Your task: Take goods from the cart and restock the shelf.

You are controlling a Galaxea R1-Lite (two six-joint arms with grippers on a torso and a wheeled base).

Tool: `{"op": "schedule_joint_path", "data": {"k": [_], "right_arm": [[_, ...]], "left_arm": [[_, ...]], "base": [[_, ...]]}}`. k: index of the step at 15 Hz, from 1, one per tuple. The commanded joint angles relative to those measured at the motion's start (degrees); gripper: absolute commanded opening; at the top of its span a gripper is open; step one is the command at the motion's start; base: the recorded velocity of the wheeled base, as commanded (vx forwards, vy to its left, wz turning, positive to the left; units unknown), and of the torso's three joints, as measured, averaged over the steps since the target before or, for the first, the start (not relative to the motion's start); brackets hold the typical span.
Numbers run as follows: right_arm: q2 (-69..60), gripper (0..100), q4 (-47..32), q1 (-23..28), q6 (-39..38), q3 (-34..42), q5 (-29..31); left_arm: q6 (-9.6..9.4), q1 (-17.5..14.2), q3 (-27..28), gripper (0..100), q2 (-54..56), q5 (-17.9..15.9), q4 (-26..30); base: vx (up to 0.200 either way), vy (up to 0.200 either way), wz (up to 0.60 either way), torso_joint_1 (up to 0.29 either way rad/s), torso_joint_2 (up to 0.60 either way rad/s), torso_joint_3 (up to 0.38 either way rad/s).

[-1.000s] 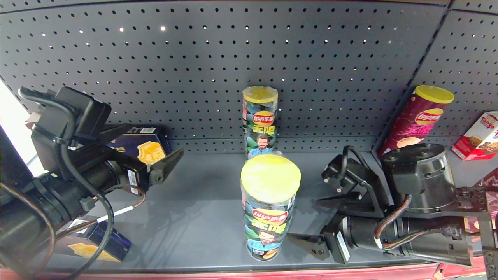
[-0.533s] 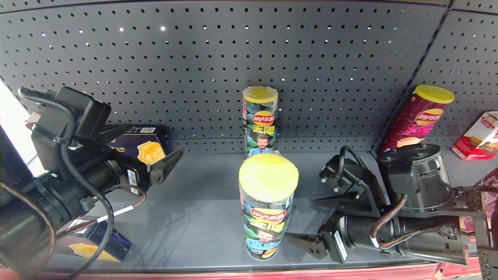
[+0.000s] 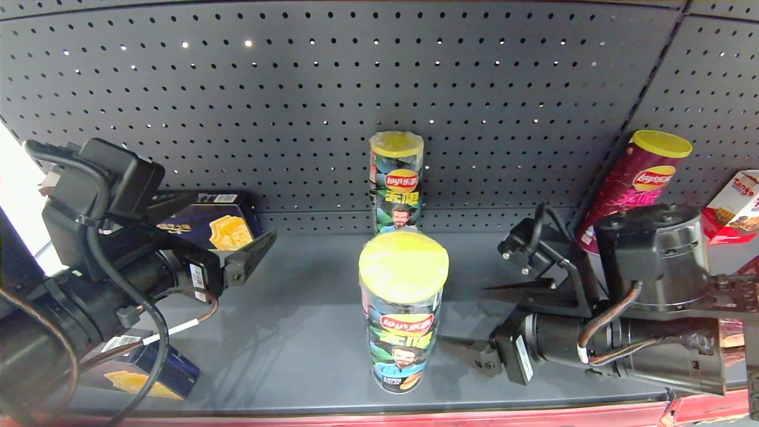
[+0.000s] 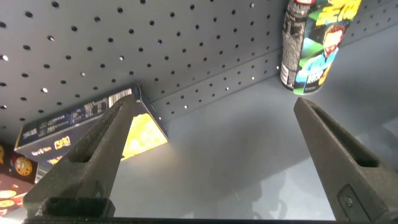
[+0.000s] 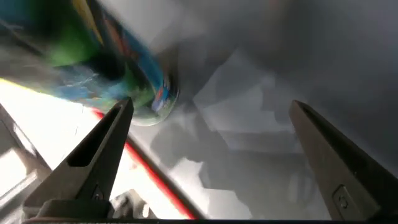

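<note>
The chip can (image 3: 403,308) stands upright at the shelf's (image 3: 296,338) front edge, so this one looks placed. Right end effector (image 3: 463,320) is spread beside it. Left end effector (image 3: 232,216) is spread, empty.

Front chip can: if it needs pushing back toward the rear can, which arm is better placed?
Right, probably. The right gripper hangs open just beside the front chip can, near its base. The left gripper is open farther off, by the dark blue box.
</note>
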State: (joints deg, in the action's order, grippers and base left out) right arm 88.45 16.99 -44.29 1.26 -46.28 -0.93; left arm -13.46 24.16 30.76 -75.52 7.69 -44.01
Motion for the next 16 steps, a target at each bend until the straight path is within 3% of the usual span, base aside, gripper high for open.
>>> {"op": "schedule_joint_path", "data": {"k": [1, 5, 9, 14, 16], "right_arm": [[-3.6, 100, 2.3, 4.4, 0.0, -3.2, 0.0], [-11.9, 100, 2.6, 10.5, 0.0, -6.1, -0.1], [-23.6, 100, 3.1, 12.1, 0.2, -3.9, 3.1], [-44.4, 100, 3.0, 11.9, 4.3, 12.2, 6.0], [-58.5, 100, 2.1, 12.3, 4.5, 21.6, 6.2]], "left_arm": [[0.01, -0.3, -1.0, 100, 1.5, 0.0, 0.1], [0.01, -0.3, -1.8, 100, 4.4, 0.0, 0.8], [0.19, -0.3, -5.8, 100, 8.6, 0.0, 1.6], [0.36, -0.3, -6.0, 100, 15.0, 0.1, 3.9], [0.27, 0.1, -6.1, 100, 18.2, 0.2, 3.8]], "base": [[0.0, 0.0, 0.0, 0.0, 0.0, 0.0], [0.0, 0.0, 0.0, 0.0, 0.0, 0.0], [0.0, 0.0, 0.0, 0.0, 0.0, 0.0], [0.0, 0.0, 0.0, 0.0, 0.0, 0.0], [0.0, 0.0, 0.0, 0.0, 0.0, 0.0]]}}
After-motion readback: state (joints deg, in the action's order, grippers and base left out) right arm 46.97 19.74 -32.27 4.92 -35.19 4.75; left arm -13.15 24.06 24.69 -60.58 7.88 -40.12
